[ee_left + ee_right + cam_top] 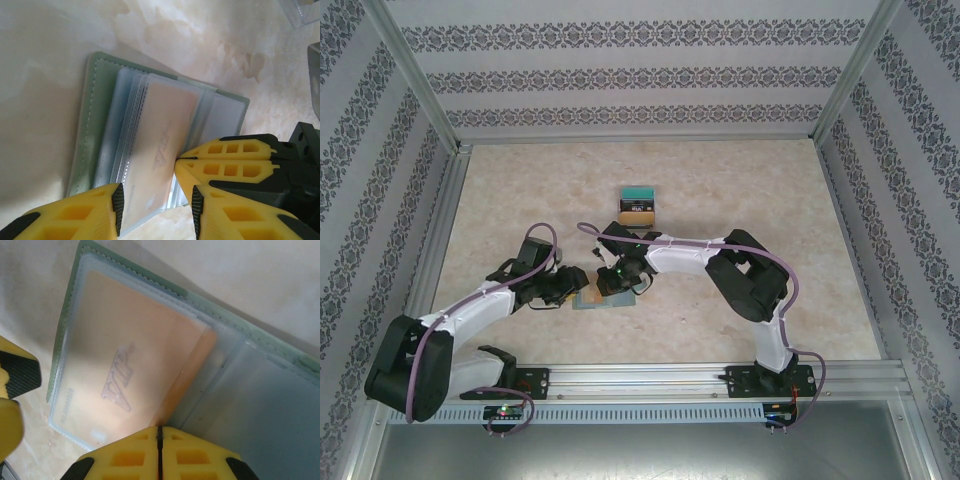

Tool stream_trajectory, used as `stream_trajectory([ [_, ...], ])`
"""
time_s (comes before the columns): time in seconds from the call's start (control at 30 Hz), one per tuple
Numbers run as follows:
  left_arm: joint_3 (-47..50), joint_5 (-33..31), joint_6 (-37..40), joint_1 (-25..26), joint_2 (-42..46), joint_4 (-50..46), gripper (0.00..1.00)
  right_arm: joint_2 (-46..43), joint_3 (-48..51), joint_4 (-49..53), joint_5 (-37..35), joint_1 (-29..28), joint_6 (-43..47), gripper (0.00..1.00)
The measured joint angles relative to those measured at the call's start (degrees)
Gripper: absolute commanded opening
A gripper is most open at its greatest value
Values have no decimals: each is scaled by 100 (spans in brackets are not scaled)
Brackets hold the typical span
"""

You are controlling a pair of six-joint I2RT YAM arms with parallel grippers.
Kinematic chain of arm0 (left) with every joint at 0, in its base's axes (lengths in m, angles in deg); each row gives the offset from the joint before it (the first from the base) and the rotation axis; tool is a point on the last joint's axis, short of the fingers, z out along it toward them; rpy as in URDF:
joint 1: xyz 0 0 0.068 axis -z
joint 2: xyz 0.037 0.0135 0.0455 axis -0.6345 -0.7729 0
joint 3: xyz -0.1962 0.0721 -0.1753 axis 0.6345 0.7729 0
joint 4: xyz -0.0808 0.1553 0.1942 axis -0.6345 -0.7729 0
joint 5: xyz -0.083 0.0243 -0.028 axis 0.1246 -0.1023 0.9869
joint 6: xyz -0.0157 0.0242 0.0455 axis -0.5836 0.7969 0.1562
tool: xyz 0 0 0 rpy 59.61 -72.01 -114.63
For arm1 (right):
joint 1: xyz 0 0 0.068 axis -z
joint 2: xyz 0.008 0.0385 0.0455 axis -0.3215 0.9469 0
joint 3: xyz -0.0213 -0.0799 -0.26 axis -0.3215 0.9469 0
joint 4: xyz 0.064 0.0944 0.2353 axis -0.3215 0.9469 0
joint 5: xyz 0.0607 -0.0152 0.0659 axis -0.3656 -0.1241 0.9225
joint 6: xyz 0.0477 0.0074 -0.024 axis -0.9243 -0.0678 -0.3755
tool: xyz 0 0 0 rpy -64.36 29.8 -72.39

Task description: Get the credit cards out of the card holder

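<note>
One orange card (pixel 125 355) sits in the top clear pocket (pixel 116 130) of the card holder (pixel 95 110). Step in hand, by my reading: working that card out.

Holder lies open and flat on the desk (pixel 740 200), just ahead of the two arm bases and between the two sets of jaws. Grey-green cover is underneath, with a fan of cloudy clear pockets on top. Card shows pale orange through the plastic, with faint "VIP" lettering. One end looks a deeper orange near the fold, possibly clear of the pocket mouth; not certain.

Right jaws: together, tips planted on the pockets right at that end, probably pinning the holder down. Whether they nip any plastic I cannot tell.

Left jaws: apart, straddling the opposite short end of the card pocket, clamped on nothing.

Next move calls for catching the card's edge alone, not the sleeve, and sliding it out while the holder is held flat.

Farther back on the desk is a small teal-and-dark pile (pixel 638 205), likely cards.
</note>
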Motion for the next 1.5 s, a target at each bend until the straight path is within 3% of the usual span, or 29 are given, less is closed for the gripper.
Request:
stream_trajectory([
  [1.5,7,81,2,0,-326,236,40,11,-2,-2,22,2,0,11],
])
